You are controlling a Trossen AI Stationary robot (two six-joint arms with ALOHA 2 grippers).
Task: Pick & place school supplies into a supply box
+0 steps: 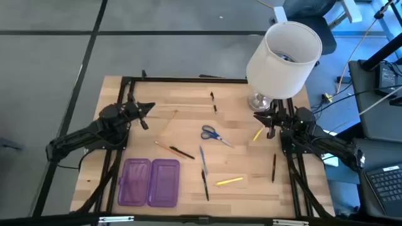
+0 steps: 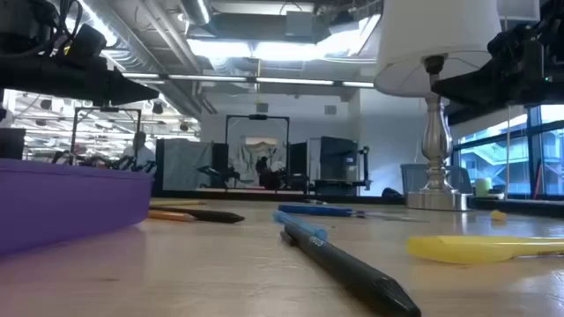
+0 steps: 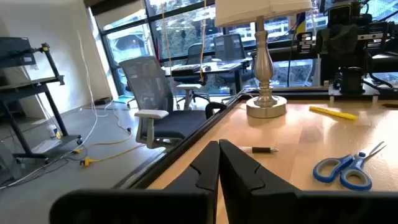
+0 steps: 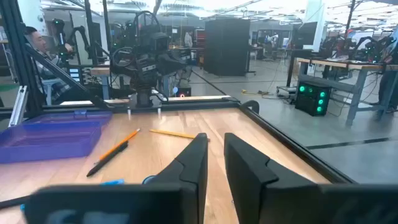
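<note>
The open purple supply box [image 1: 149, 182] lies flat near the table's near-left edge, both halves up. Scattered on the wood are blue-handled scissors [image 1: 213, 134], a blue pen [image 1: 203, 157], a black pen [image 1: 205, 185], a yellow marker [image 1: 229, 181], an orange pencil beside another black pen, a wood-coloured pencil [image 1: 168, 122], and black pens at the far side [image 1: 213, 100] and the right [image 1: 274, 167]. My left gripper [image 1: 149, 107] hovers shut over the table's left far part. My right gripper [image 1: 262, 119] hovers at the right by the lamp, fingers a narrow gap apart [image 4: 216, 142], a small yellow pen [image 1: 257, 134] just beside it.
A lamp with a white shade [image 1: 284, 50] stands on its metal base [image 3: 266, 107] at the table's far right corner, close to my right gripper. A black frame [image 1: 182, 79] rims the table. Pens and the yellow marker lie between the box and the right edge.
</note>
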